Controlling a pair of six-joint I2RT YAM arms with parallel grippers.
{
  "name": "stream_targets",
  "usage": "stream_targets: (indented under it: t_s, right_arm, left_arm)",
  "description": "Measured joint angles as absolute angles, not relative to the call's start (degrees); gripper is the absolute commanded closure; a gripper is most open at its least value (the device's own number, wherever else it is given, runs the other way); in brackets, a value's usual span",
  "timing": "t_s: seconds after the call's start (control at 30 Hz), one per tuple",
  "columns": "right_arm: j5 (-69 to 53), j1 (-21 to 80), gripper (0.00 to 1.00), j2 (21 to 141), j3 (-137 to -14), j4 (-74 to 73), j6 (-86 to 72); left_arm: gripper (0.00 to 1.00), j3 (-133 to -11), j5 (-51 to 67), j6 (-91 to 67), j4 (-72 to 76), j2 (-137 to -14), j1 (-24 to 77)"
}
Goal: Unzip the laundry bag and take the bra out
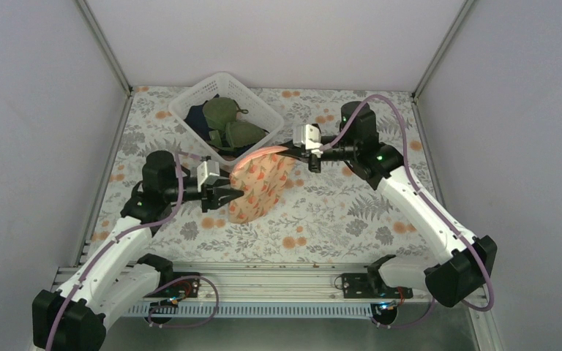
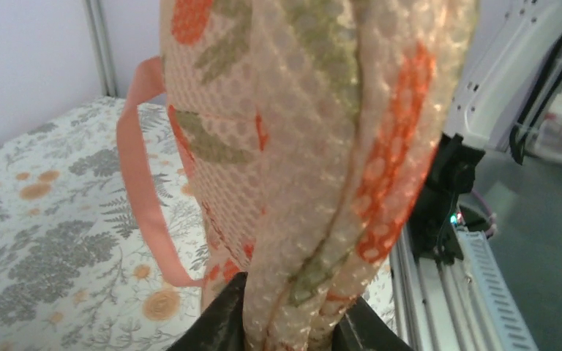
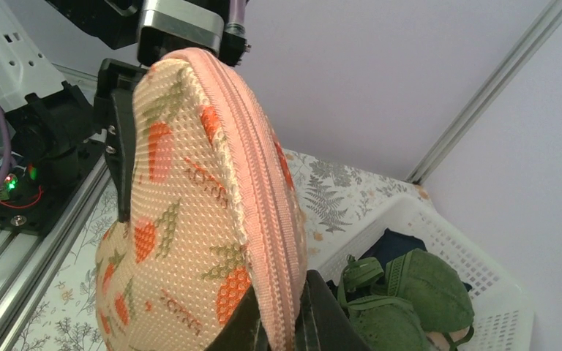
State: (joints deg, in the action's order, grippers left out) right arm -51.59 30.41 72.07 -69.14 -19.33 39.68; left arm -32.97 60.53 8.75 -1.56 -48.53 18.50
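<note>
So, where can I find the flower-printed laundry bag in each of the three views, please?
Top external: the laundry bag is at centre, just below the white basket in the picture.
Left wrist: it fills the middle, rising from the left tool at the bottom edge.
Right wrist: left of centre, zipper edge towards the camera, pinched by the right tool.
Shared landmark: the floral table cover, seen in all three.

Bright even light, soft shadows, blurred close-up wrist views
</note>
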Motion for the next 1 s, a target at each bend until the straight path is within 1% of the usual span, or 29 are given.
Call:
stream_targets:
  t_s: [0.03,0.1,0.13,0.2,0.23,0.37,0.4,0.5,0.6,0.7,0.77,0.87,1.0]
  right_arm:
    - [-51.44,30.44,0.97,72.47,-69.25,-19.33,39.20]
    - [-50.74,30.44,0.95,73.30,-69.52,-19.33,37.91]
    - [-49.91,30.44,0.86,73.89,-69.76,-19.31,36.77]
    - [-48.27,30.44,0.52,74.65,-70.04,-18.87,34.37]
    - [-46.92,30.44,0.37,74.87,-70.04,-18.52,32.56]
    - [-38.59,30.44,0.05,75.02,-70.04,-15.57,26.20]
    - [-36.67,30.41,0.04,74.96,-69.95,-15.00,24.84]
    - [-29.43,30.41,0.04,73.89,-68.93,-13.63,21.50]
    - [-23.64,30.46,0.06,71.37,-66.96,-13.30,18.46]
    - [-18.55,32.88,0.06,67.68,-63.79,-11.33,16.75]
    - [-15.42,37.04,0.04,65.39,-60.69,-8.25,16.91]
    - [-9.91,46.13,0.01,64.03,-55.29,-1.72,18.96]
    - [-3.73,54.46,0.00,69.32,-51.88,6.96,22.15]
  left_arm:
    - [0.95,-32.32,60.53,7.86,-0.38,-48.53,18.59]
    - [0.98,-31.14,60.58,5.37,1.91,-48.51,18.61]
    - [0.98,-30.68,60.53,3.92,2.87,-48.49,18.63]
    - [0.98,-29.80,60.18,0.73,5.28,-48.49,18.65]
    - [0.98,-29.54,60.10,-0.99,6.39,-48.49,18.63]
    - [0.98,-28.86,58.00,-12.12,14.74,-48.49,17.43]
    - [0.98,-28.86,56.36,-16.12,17.61,-48.47,16.29]
    - [0.98,-29.08,50.24,-26.28,22.24,-48.36,12.58]
    - [0.98,-30.50,43.07,-36.10,22.76,-48.31,8.54]
    - [0.98,-33.17,36.67,-44.99,20.23,-48.25,4.89]
    - [0.98,-35.27,33.23,-50.85,16.71,-48.25,2.24]
    - [0.98,-37.36,29.28,-57.17,11.20,-48.21,-0.99]
    - [0.98,-38.81,26.24,-62.98,4.10,-47.59,-3.75]
